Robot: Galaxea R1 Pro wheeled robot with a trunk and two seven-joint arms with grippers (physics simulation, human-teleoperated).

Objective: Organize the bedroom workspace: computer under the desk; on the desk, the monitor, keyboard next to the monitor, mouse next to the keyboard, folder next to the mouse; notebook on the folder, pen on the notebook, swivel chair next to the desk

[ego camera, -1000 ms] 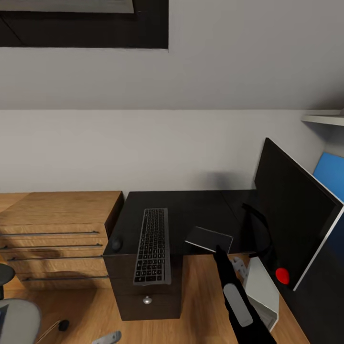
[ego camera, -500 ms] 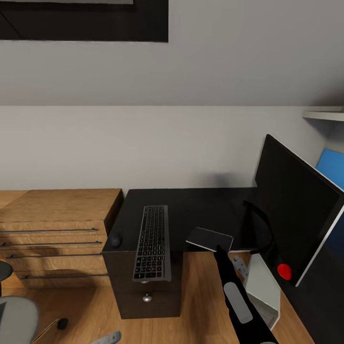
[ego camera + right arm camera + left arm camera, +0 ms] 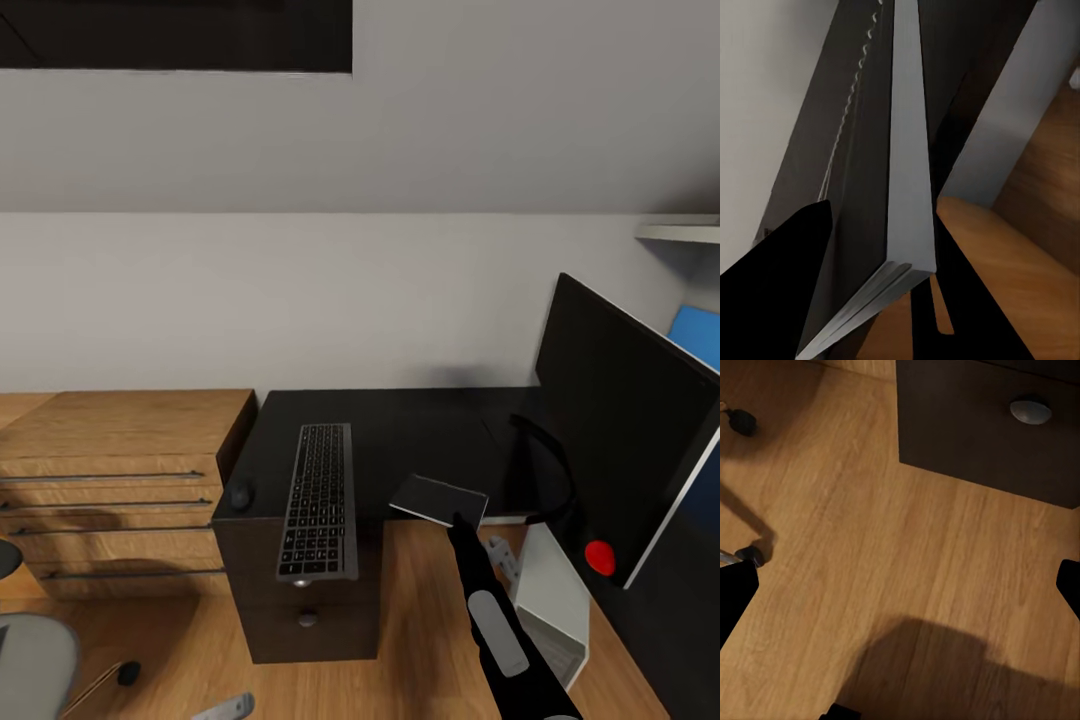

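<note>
My right gripper is clamped on the notebook at the desk's front edge, keyboard at its nine o'clock; my left gripper's fingers are spread apart.

The black desk runs along the wall, with its drawer unit and a round silver knob at the front. The keyboard, black keys in a grey frame, lies lengthwise on the desk with its near end sticking out past the front edge. The little black mouse sits just beside it near the desk's left edge. The big monitor stands on the right part, black screen, red light at its lower corner. The dark grey notebook hangs tilted at the desk's front edge, pale page edges showing. The silver computer sits on the floor below. A bit of the grey chair peeks in bottom left.
</note>
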